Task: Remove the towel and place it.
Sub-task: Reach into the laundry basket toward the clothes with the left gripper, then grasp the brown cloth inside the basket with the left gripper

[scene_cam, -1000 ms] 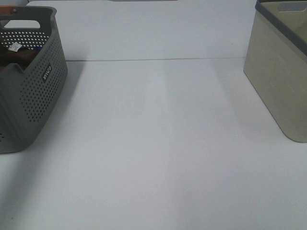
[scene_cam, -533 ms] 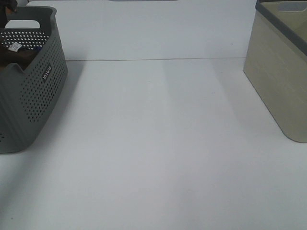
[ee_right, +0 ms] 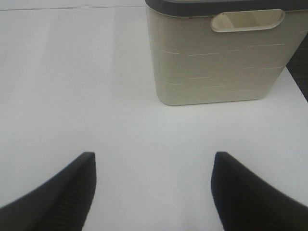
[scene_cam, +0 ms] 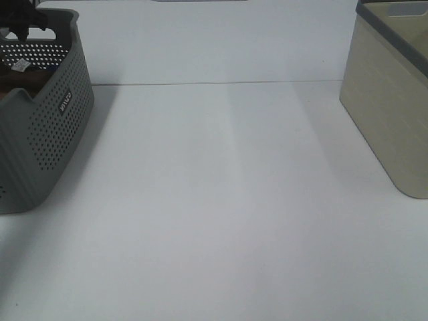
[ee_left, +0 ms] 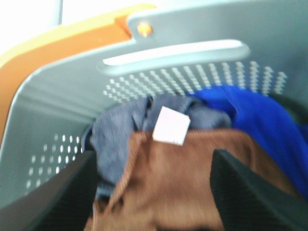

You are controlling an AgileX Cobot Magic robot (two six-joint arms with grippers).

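Observation:
The brown towel (ee_left: pixel 192 178) with a small white tag (ee_left: pixel 171 125) lies on top inside the grey perforated basket (ee_left: pixel 202 72). In the high view only a sliver of the towel (scene_cam: pixel 19 81) shows over the basket's rim (scene_cam: pixel 63 100) at the far left. My left gripper (ee_left: pixel 154 192) is open just above the towel, its dark fingers (ee_left: pixel 250 192) on either side of it; part of it shows at the top left of the high view (scene_cam: pixel 23 17). My right gripper (ee_right: pixel 154 187) is open and empty over bare table.
A dark grey garment (ee_left: pixel 115 139) and a blue garment (ee_left: pixel 260 120) lie under the towel in the basket. A beige bin with a grey rim (scene_cam: pixel 391 100) stands at the right, also in the right wrist view (ee_right: pixel 216 53). White table (scene_cam: pixel 221 200) lies between.
My left arm has come into the high view at the top left, over the grey basket. Nothing else has moved.

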